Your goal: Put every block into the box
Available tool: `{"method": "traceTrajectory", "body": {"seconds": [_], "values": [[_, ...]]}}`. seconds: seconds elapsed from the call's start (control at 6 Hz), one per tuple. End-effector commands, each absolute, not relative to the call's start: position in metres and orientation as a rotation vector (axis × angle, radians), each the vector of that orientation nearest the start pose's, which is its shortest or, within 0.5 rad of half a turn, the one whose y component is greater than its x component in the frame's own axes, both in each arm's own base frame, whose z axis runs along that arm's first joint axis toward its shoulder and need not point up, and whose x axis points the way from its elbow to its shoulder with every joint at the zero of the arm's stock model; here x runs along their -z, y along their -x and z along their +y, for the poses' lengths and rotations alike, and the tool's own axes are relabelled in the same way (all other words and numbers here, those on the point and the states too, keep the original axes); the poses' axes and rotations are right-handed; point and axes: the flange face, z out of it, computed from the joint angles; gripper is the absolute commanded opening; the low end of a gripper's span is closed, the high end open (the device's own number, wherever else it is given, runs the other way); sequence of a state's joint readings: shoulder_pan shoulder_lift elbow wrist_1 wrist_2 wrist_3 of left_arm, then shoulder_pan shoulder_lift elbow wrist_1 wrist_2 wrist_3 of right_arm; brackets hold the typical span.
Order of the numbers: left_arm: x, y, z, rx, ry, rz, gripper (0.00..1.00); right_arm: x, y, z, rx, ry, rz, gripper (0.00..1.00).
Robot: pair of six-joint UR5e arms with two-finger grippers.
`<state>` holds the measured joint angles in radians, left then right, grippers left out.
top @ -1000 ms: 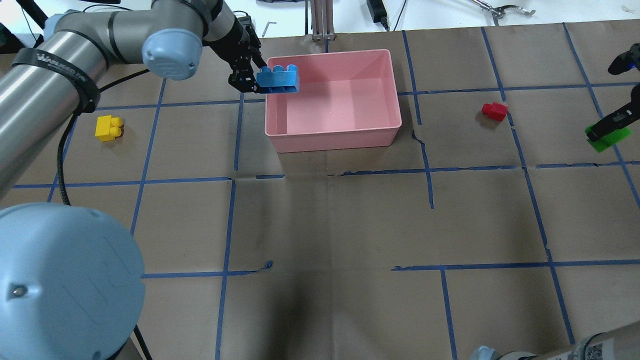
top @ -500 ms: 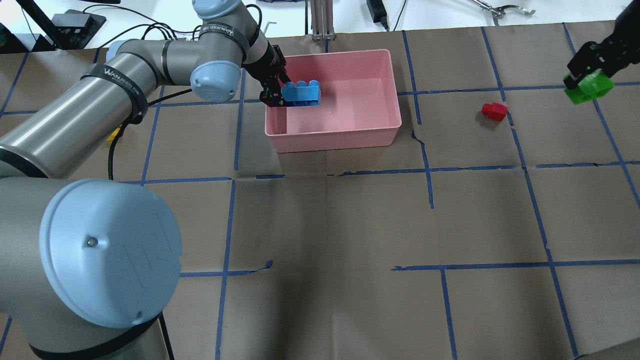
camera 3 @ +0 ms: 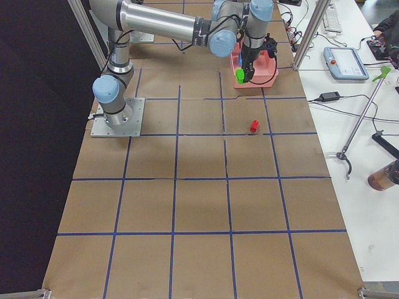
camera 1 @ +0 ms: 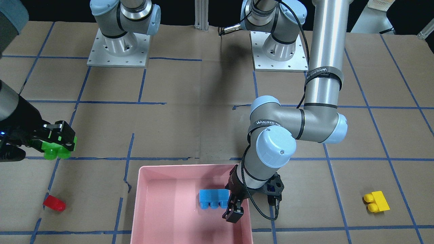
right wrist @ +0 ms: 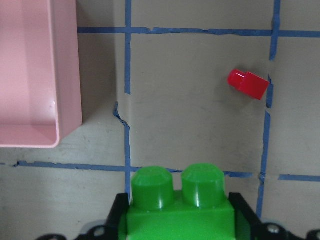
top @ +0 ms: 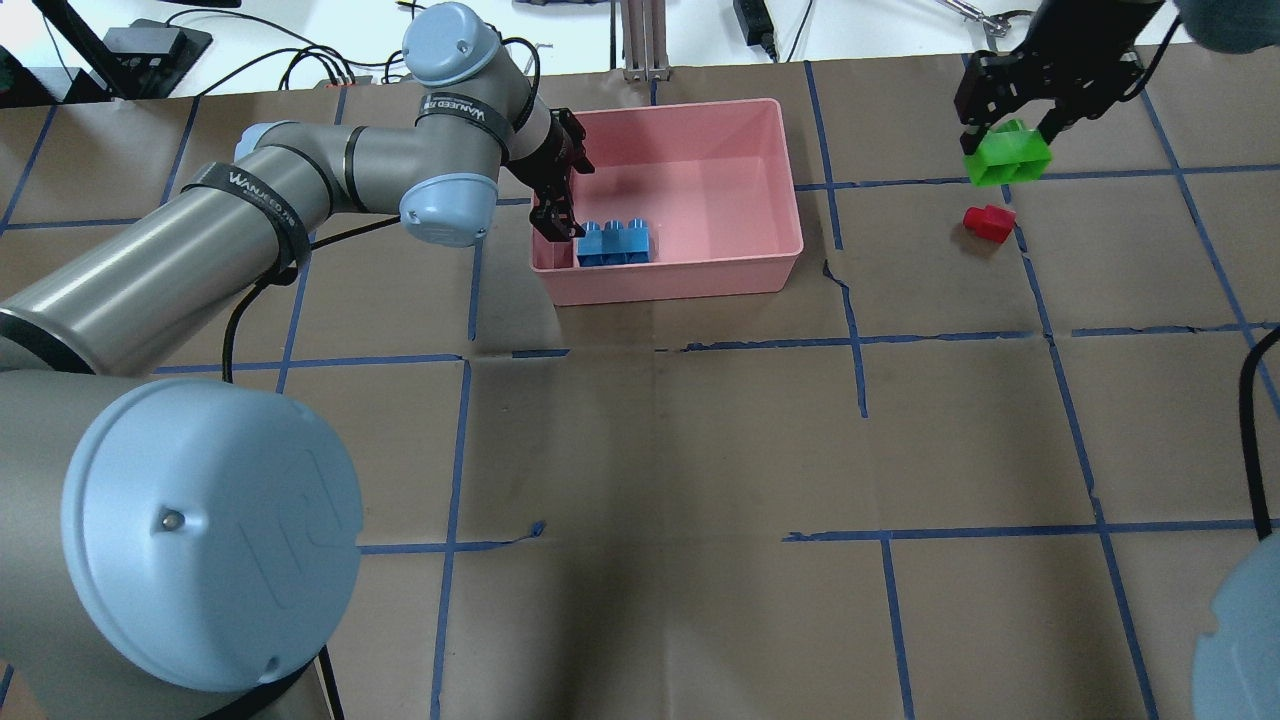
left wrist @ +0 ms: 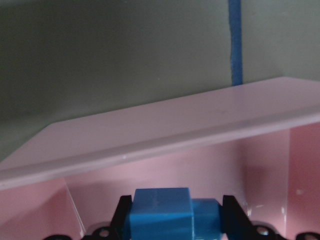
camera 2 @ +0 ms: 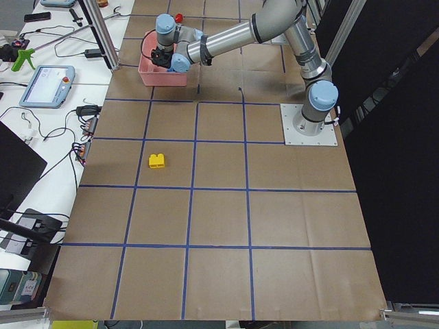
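Observation:
My left gripper (top: 562, 228) reaches down into the near-left corner of the pink box (top: 700, 280) and is opening to let go of the light blue block (top: 615, 244), which sits low at the box floor (camera 1: 169, 203). The left wrist view shows this block (left wrist: 160, 212) between the fingers. My right gripper (top: 1010, 148) is shut on the green block (top: 1008, 166) and holds it above the table, right of the box. The red block (top: 989, 222) lies on the table just below it. The yellow block (camera 1: 376, 202) lies far out on my left side, hidden in the overhead view.
The brown paper table cover carries a blue tape grid. Cables, tools and a metal post (top: 645, 40) lie beyond the far edge of the table. The two arm bases (camera 1: 118, 47) stand on the robot's side.
My left gripper has lowered the blue block from the box's far-left rim down to its near-left corner. My right gripper has carried the green block leftward, to above the red block.

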<state>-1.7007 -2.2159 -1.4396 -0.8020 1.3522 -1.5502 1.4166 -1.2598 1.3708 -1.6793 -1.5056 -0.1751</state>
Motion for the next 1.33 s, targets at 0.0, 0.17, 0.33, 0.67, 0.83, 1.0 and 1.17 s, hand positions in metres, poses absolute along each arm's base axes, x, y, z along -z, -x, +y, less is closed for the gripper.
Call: {"method": "traceTrajectory", "body": {"seconds": [0.0, 0.17, 0.33, 0.67, 0.83, 1.0, 1.17], "values": [[-0.263, 0.232, -0.697, 0.159, 2.192, 2.715, 0.98, -0.399, -0.068, -0.653, -0.018, -0.027, 3.079, 0.21], [-0.299, 0.190, -0.685, 0.212, 2.013, 2.806, 0.98, -0.396, -0.099, -0.662, 0.004, -0.049, 3.084, 0.21], [-0.312, 0.139, -0.668, 0.245, 1.716, 2.882, 0.98, -0.391, -0.143, -0.678, 0.015, -0.112, 3.082, 0.21], [-0.303, 0.031, -0.641, 0.289, 1.143, 3.012, 0.98, -0.380, -0.238, -0.711, 0.059, -0.203, 3.072, 0.22], [-0.295, -0.027, -0.634, 0.281, 0.777, 3.049, 0.98, -0.344, -0.272, -0.721, 0.007, -0.237, 3.071, 0.22], [-0.284, -0.100, -0.623, 0.250, 0.818, 3.032, 0.99, -0.314, -0.293, -0.726, 0.005, -0.223, 3.072, 0.24], [-0.266, -0.151, -0.617, 0.222, 0.715, 3.055, 0.99, -0.290, -0.296, -0.732, 0.000, -0.214, 3.072, 0.43]]}}
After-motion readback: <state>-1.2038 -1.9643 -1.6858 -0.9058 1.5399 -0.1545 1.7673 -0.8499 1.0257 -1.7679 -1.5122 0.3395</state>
